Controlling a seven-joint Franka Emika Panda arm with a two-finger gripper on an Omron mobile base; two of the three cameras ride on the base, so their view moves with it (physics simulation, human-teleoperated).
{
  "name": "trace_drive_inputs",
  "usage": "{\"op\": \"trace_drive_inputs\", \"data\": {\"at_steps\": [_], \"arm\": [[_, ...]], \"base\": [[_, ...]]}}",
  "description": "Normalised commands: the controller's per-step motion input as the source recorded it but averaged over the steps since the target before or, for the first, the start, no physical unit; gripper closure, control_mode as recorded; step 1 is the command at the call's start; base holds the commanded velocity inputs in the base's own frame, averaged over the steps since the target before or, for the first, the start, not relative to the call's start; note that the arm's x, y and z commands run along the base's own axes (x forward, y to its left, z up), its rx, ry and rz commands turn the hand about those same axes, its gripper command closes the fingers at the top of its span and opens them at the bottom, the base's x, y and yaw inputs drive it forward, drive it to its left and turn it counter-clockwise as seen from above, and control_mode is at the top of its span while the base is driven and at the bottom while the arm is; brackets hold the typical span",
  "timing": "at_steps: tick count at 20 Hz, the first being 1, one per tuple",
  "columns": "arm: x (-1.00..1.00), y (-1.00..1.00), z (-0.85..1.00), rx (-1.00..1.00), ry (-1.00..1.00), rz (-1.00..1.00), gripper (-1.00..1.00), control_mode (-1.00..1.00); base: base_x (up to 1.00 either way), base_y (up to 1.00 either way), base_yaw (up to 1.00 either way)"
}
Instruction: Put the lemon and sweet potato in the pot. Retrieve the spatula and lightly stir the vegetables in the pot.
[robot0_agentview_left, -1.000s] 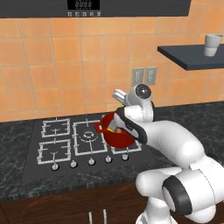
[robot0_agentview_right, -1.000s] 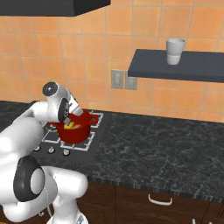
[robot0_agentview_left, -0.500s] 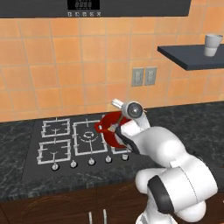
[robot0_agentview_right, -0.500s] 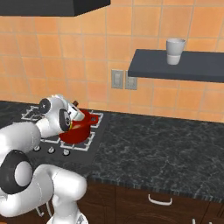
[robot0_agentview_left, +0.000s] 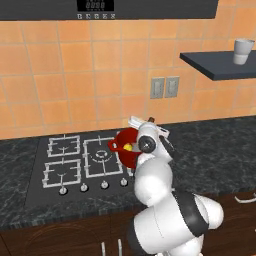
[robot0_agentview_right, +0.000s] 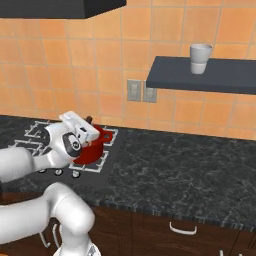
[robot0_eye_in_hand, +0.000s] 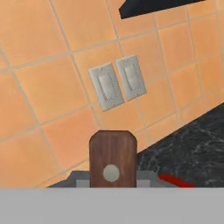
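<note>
My jaws are clamped on the spatula (robot0_eye_in_hand: 111, 159) — brown handle end at bottom centre of hand view, facing two wall switches (robot0_eye_in_hand: 117, 82) on orange tile. Red pot (robot0_agentview_left: 126, 148) sits mid-frame on the hob (robot0_agentview_left: 75, 162), lemon (robot0_agentview_left: 128, 147) inside — black stone counter (robot0_agentview_right: 190, 170) to lower right.

A dark panel (robot0_agentview_left: 95, 5) at 12 o'clock above the stove (robot0_agentview_left: 82, 162) carries a small lit display in the left base view; its pale digits are too blurred to read. No other lettering, brand, label or sign can be read anywhere.
</note>
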Motion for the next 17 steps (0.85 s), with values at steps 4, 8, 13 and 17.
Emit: {"op": "trace_drive_inputs", "data": {"at_steps": [4,8,13,17], "arm": [[0.06,0.04,0.04,-0.03,-0.22,-0.04,1.0,-1.0],[-0.13,0.02,0.67,0.01,-0.11,-0.02,1.0,-1.0],[-0.52,-0.01,0.97,0.06,0.05,-0.07,1.0,-1.0],[-0.34,-0.07,0.72,0.03,0.35,-0.12,1.0,-1.0]], "base": [[0.0,0.0,0.0],[0.0,0.0,0.0],[0.0,0.0,0.0],[0.0,0.0,0.0]]}}
